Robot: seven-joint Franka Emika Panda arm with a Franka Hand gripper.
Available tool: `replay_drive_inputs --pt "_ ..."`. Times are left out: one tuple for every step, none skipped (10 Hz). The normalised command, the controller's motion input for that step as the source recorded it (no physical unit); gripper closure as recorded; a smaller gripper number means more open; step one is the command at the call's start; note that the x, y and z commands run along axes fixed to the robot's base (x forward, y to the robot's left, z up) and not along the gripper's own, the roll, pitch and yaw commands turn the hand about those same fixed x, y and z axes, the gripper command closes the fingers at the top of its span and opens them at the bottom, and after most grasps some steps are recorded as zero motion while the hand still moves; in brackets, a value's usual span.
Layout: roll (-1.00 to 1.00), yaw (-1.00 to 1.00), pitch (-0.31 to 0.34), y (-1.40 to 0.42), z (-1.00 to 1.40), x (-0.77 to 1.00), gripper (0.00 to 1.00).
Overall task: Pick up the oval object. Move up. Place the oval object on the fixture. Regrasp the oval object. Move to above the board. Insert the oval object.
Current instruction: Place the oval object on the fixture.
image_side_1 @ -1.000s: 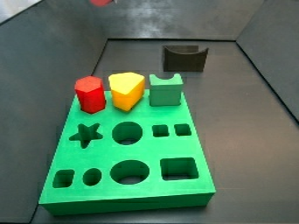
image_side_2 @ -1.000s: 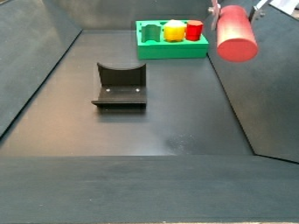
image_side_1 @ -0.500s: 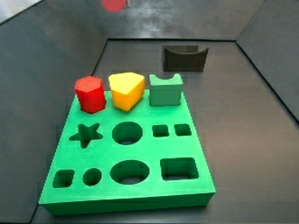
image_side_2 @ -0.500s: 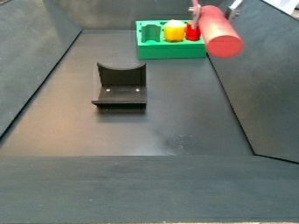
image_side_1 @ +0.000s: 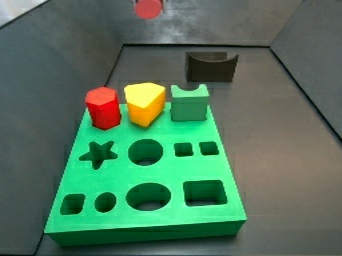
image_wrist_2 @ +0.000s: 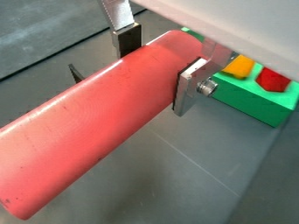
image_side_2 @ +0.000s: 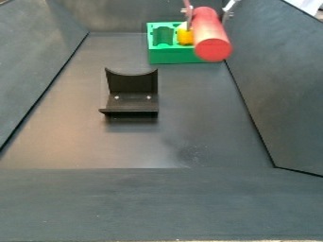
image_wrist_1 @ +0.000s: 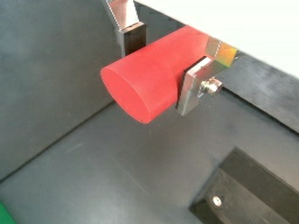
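Observation:
The oval object [image_wrist_2: 93, 131], a smooth salmon-red peg, lies crosswise between the silver fingers of my gripper [image_wrist_2: 158, 66], which is shut on it near one end. In a side view the oval object [image_side_2: 209, 36] hangs high in the air in front of the board [image_side_2: 168, 54], with the gripper [image_side_2: 206, 14] above it. Only the peg's round end [image_side_1: 148, 9] shows at the top edge of a side view. The dark fixture [image_side_2: 128, 92] stands on the floor with nothing in its notch, and it also shows beyond the board's far end as the fixture [image_side_1: 211, 67].
The green board [image_side_1: 120, 175] has star, round, oval and square holes. On its far end stand a red hexagonal block [image_side_1: 102, 108], a yellow piece [image_side_1: 146, 103] and a green notched block [image_side_1: 191, 101]. Sloping dark walls enclose the floor.
The gripper has carried the oval object sideways through the air, away from the side wall and nearer to the board's end. The fixture and the board's pieces have not moved.

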Motion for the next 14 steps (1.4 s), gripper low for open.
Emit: replay_drive_inputs --pt "-0.06 0.04 0.023 -0.11 -0.07 1.0 1.0" --pt "-0.07 0.03 0.026 -0.11 -0.07 1.0 1.0" --pt "-0.07 0.03 0.035 -0.09 -0.06 1.0 1.0" --pt "-0.07 0.03 0.04 -0.09 -0.06 1.0 1.0" --pt "-1.0 0.01 0.083 -0.11 0.13 1.0 1.0" --pt "-1.0 0.01 0.087 -0.1 0.14 1.0 1.0" --pt "-1.0 -0.01 0.101 -0.06 0.12 1.0 1.0" --pt "-1.0 -0.01 0.106 -0.05 0.09 1.0 1.0" --pt "-1.0 -0.02 0.112 -0.02 0.07 1.0 1.0" --pt "-1.0 -0.03 0.116 -0.02 0.06 1.0 1.0" --pt "-1.0 -0.03 0.121 0.0 0.03 1.0 1.0" --pt "-1.0 -0.04 0.125 0.01 0.02 1.0 1.0" --pt "-1.0 -0.06 0.13 0.03 0.01 1.0 1.0" --pt "-1.0 -0.06 0.132 0.03 0.0 0.94 1.0"
